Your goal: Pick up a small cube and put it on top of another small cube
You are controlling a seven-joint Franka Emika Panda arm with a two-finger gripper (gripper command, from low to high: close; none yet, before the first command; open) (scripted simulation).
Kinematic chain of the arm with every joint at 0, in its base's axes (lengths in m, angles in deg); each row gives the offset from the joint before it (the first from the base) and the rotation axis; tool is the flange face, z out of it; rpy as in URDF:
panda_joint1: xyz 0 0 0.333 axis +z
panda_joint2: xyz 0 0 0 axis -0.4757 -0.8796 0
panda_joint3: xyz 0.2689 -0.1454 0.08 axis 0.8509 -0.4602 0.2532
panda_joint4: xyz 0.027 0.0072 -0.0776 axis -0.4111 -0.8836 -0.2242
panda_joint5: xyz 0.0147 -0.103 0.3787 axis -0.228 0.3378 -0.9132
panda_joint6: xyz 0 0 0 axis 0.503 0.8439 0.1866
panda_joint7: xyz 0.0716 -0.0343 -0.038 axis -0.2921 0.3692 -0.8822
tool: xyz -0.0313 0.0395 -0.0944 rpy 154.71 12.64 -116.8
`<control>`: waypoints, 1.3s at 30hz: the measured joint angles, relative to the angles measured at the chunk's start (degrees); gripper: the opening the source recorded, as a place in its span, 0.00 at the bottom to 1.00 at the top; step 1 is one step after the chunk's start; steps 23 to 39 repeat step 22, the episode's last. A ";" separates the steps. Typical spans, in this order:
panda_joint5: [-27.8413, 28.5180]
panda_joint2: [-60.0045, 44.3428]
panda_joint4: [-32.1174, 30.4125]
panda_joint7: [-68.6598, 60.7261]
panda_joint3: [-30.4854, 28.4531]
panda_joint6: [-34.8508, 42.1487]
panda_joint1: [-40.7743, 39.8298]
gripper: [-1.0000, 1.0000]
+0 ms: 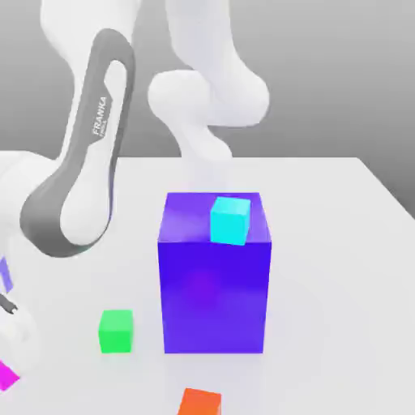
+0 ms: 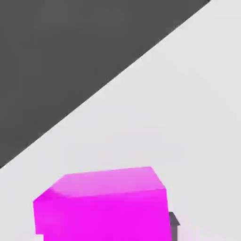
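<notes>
I see the small magenta cube close under the hand camera, held in the gripper, clear of the white table. In the exterior view a sliver of it sits at the picture's left edge, low down, beside the white bulk of the arm's hand. A dark finger shows just next to one side of the cube.

Further out, the green cube rests on the table, near the big blue-violet block and on its left in the exterior view. A cyan cube stands on top of that block. An orange cube lies in front of the block, cut by the picture's lower edge. The arm arcs over the table's left part.
</notes>
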 joint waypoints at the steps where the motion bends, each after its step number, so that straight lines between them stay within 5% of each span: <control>1: 0.29 1.81 -2.07 1.91 -0.25 -0.33 0.73 0.00; 6: 4.57 11.20 -12.53 13.47 -1.59 -2.31 4.21 0.00; 12: 16.46 22.63 -25.06 32.20 -0.48 -4.67 4.32 0.00; 18: 10.45 13.51 -26.45 29.56 1.67 -14.87 4.10 0.00; 19: 8.65 11.72 -26.35 28.27 2.65 -16.48 3.48 1.00; 39: 8.65 11.72 -26.35 28.27 2.65 -16.49 3.48 1.00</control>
